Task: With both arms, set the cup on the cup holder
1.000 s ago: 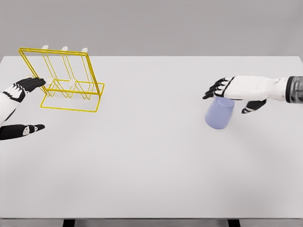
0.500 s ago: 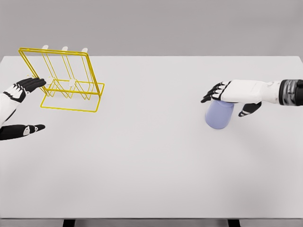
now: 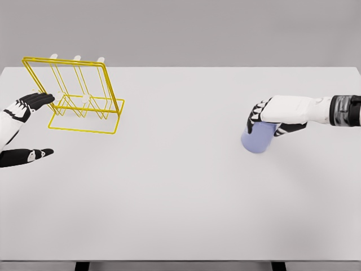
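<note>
Grasping looks like the step in hand: the right hand [image 3: 269, 117] curls around the cup [image 3: 259, 137] just beneath it on the bench [image 3: 180, 192]. Next comes lifting it toward the rack [image 3: 76, 96], beside the spread left hand [image 3: 25, 127].

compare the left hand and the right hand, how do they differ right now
The left hand is open, its fingers spread, fingertips at the side of the yellow cup holder; the right hand has its fingers curled around the lilac cup. The left hand holds nothing; the right hand grips the cup from above. The left sits at the table's far left edge, the right on its right side. Both are white with black fingers.
</note>
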